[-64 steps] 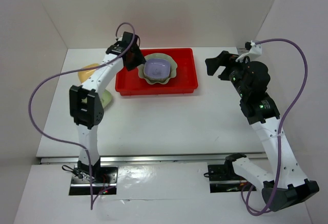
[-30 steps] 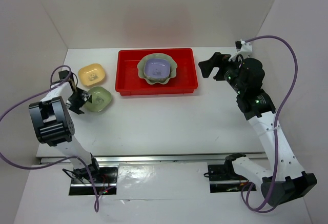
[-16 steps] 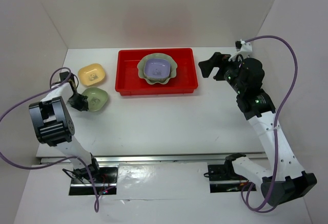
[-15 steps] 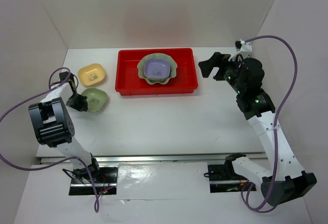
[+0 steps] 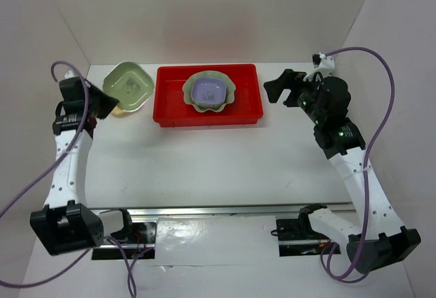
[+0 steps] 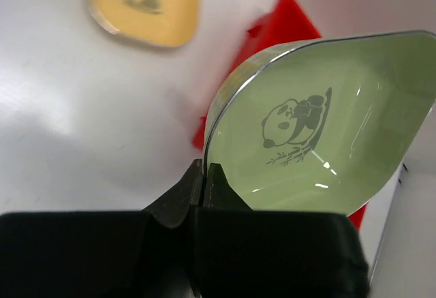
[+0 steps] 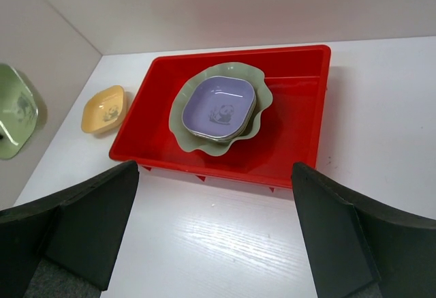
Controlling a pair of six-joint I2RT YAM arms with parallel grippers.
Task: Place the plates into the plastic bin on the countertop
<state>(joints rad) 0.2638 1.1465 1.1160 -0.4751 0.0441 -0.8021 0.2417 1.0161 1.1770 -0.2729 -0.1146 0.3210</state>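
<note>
Plates, status: large scalloped dish (image 5: pixel 230 88) sits inside the red bin (image 5: pixel 248 101), with the lavender dish (image 5: pixel 209 91) nested in it. Light-green dish (image 6: pixel 320 141) is off the worktop (image 5: pixel 218 161), just outside the bin's left end and tipped up on edge, panda print facing the wrist camera. Yellow dish (image 6: pixel 143 5) lies flat on the worktop, left of the bin, partly hidden under the green one in the top view. No brown dish is in view.

Left gripper (image 6: pixel 204 174): jaws pressed together on the rim of the light-green dish, a thin edge pinch. Right gripper (image 5: pixel 278 83): jaws spread wide, holding nothing, hovering just off the bin's right end and facing in over it.

Step in hand (judgement): carry of the light-green dish toward the bin, with the release not yet made.

Next move calls for:
- travel rightward over the bin's left wall, with the dish's low edge above the raised rim
- levelling the dish before release; an edge pinch on a tilted dish could let it swing or slip
- choice of landing spot: onto the lavender dish, or onto bare floor

Edges and room:
- the stack sits at about the bin's centre, so the floor strip on the bin's left side is narrow
- about as much open floor lies right of the stack as left of it
- the side wall is close behind the left arm, leaving little room to swing outward
</note>
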